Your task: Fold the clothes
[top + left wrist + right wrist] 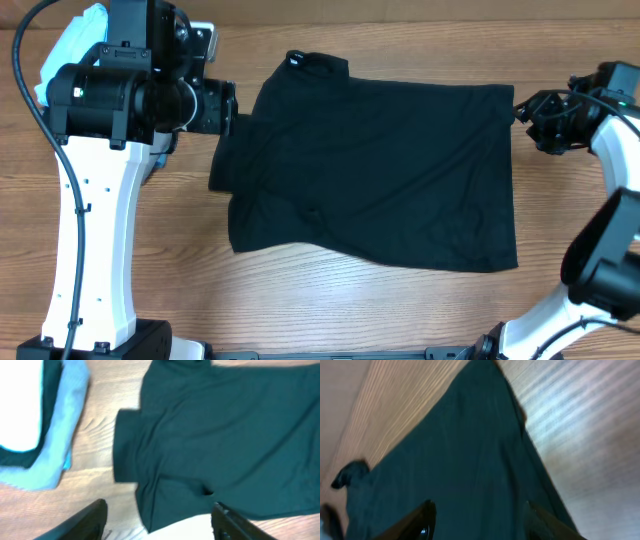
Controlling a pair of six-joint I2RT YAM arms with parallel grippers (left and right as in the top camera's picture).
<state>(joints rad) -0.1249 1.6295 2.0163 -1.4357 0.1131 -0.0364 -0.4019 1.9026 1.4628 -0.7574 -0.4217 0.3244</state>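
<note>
The black polo shirt (pixel 380 170) lies spread on the wooden table, with its collar (pixel 305 64) at the far left and its hem to the right. A sleeve sticks out on the left side (pixel 228 165). My left gripper (pixel 232 108) is open and empty, just off the shirt's left shoulder edge. In the left wrist view its fingers (pixel 157 515) frame the shirt's (pixel 225 435) near corner. My right gripper (pixel 522 108) is open at the shirt's far right hem corner. In the right wrist view its fingers (pixel 480 512) hover over the dark fabric (pixel 455 460).
A light blue garment (pixel 55 435) lies folded on the table left of the shirt; it is partly hidden behind my left arm in the overhead view (pixel 75 45). Bare wooden table (pixel 350 300) runs along the front.
</note>
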